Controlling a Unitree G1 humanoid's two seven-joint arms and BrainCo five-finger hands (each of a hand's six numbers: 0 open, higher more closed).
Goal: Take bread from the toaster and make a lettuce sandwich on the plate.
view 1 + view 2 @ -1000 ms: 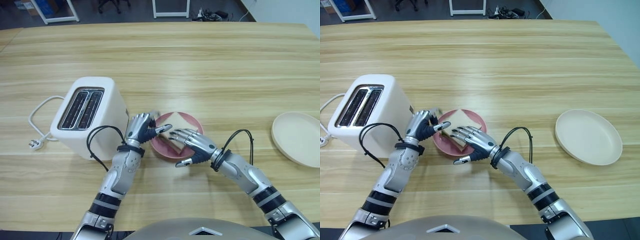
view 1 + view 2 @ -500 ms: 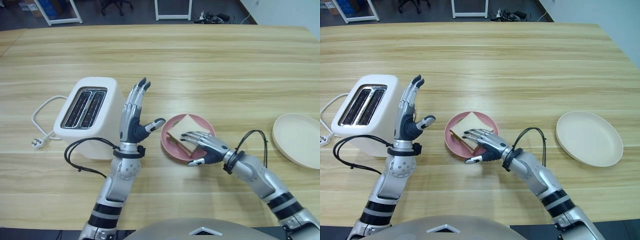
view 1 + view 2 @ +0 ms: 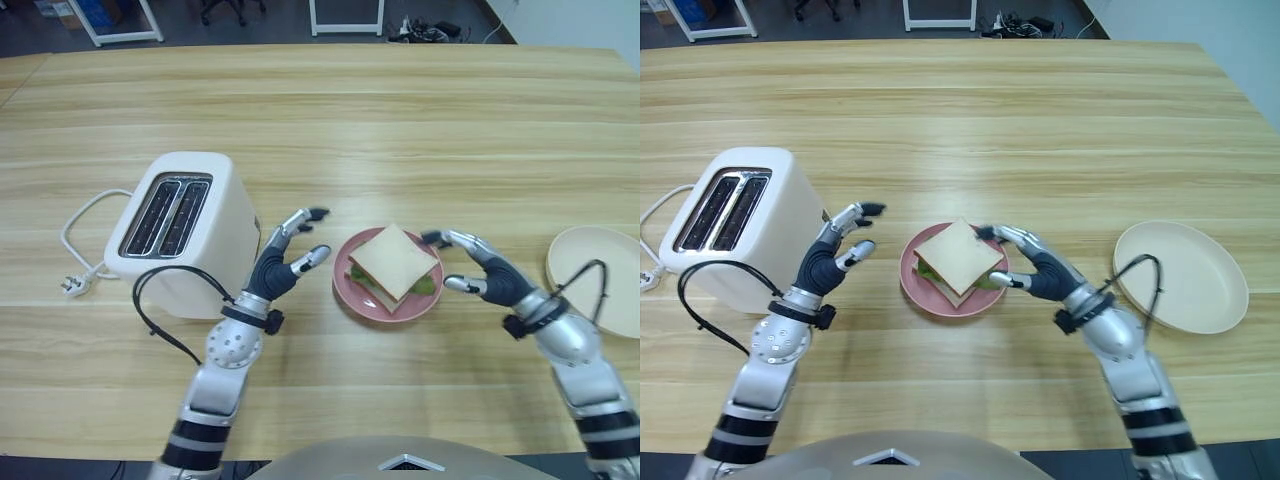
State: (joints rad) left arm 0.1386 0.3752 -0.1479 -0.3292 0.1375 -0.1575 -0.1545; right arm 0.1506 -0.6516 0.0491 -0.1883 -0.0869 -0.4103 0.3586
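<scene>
Sandwich (image 3: 393,262) on pink plate (image 3: 345,296); left robot hand (image 3: 281,267) and right robot hand (image 3: 489,279) spread, empty, flanking plate, not touching.

The sandwich (image 3: 392,262) lies on the plate (image 3: 345,296), near the middle of the surface (image 3: 400,120). My left robot hand (image 3: 285,262) is just left of this plate, between it and the toaster (image 3: 175,232). My right robot hand (image 3: 480,275) is just right of it. A second plate (image 3: 595,275) lies further right.
</scene>
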